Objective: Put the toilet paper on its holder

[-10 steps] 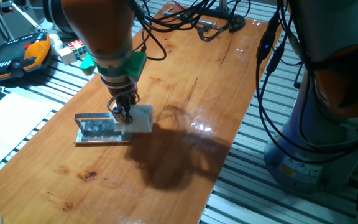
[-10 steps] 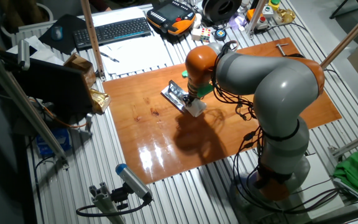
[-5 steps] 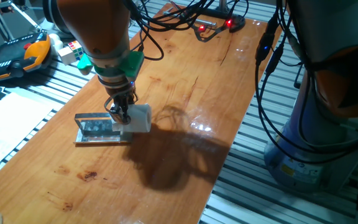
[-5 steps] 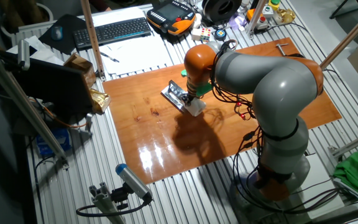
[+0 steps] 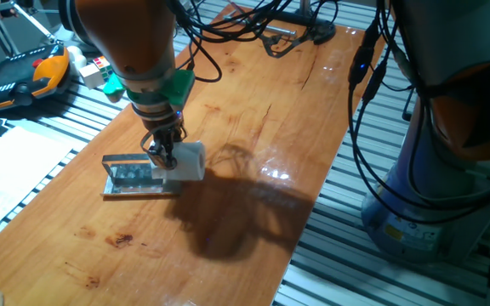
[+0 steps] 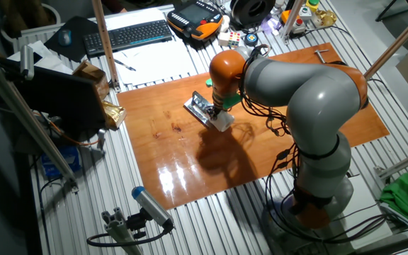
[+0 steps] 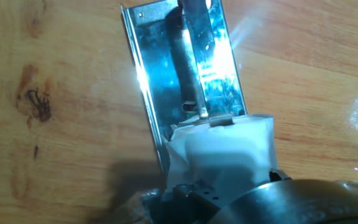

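Observation:
The toilet paper [image 5: 191,161] is a small white roll held in my gripper [image 5: 167,156], which is shut on it. It sits low over the table at the right end of the holder [image 5: 130,175], a shiny silver plate with a raised bar. In the other fixed view the roll [image 6: 224,122] touches the holder's [image 6: 199,107] near end. In the hand view the roll [image 7: 222,149] fills the lower middle and its far edge meets the free end of the bar [image 7: 194,62] above the plate [image 7: 157,56]. The roll's core is hidden.
The wooden table [image 5: 253,119] ends close to the holder's left side. A Rubik's cube [image 5: 97,67] and an orange-black pendant [image 5: 24,76] lie beyond the far left edge. Cables [image 5: 279,25] lie at the table's far end. A keyboard [image 6: 129,34] sits behind.
My gripper and the roll have shifted slightly left, toward the holder's bar end. The holder has not moved.

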Controlling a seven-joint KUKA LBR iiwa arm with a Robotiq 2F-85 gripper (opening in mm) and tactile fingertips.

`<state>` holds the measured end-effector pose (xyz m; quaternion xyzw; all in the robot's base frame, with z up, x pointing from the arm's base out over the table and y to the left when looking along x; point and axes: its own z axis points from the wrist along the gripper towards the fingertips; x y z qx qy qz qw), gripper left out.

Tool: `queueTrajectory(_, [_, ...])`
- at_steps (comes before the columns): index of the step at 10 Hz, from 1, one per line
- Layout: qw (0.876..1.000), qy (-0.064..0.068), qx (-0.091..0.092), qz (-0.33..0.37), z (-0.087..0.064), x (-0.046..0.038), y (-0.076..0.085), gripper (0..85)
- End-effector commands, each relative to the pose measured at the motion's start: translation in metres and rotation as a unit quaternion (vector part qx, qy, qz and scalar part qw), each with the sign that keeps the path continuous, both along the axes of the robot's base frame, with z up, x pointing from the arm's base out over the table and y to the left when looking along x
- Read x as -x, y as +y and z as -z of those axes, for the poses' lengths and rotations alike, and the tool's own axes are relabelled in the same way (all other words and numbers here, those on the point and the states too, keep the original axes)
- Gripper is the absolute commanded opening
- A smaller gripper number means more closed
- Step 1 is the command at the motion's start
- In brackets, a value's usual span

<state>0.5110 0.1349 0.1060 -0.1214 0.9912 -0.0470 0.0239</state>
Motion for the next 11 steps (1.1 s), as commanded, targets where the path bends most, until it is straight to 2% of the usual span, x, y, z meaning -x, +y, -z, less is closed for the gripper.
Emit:
queueTrajectory(1, [1.000, 0.000, 0.001, 0.001, 0.000, -0.0004, 0.002, 0.7])
queueTrajectory(3, [1.000, 0.001, 0.000, 0.002, 0.000, -0.0017, 0.003, 0.7])
queueTrajectory(7, [1.000, 0.004, -0.001, 0.003, -0.002, -0.0105, 0.005, 0.7])
queueTrajectory(11, [1.000, 0.002, -0.003, 0.004, -0.001, -0.0137, 0.006, 0.7])
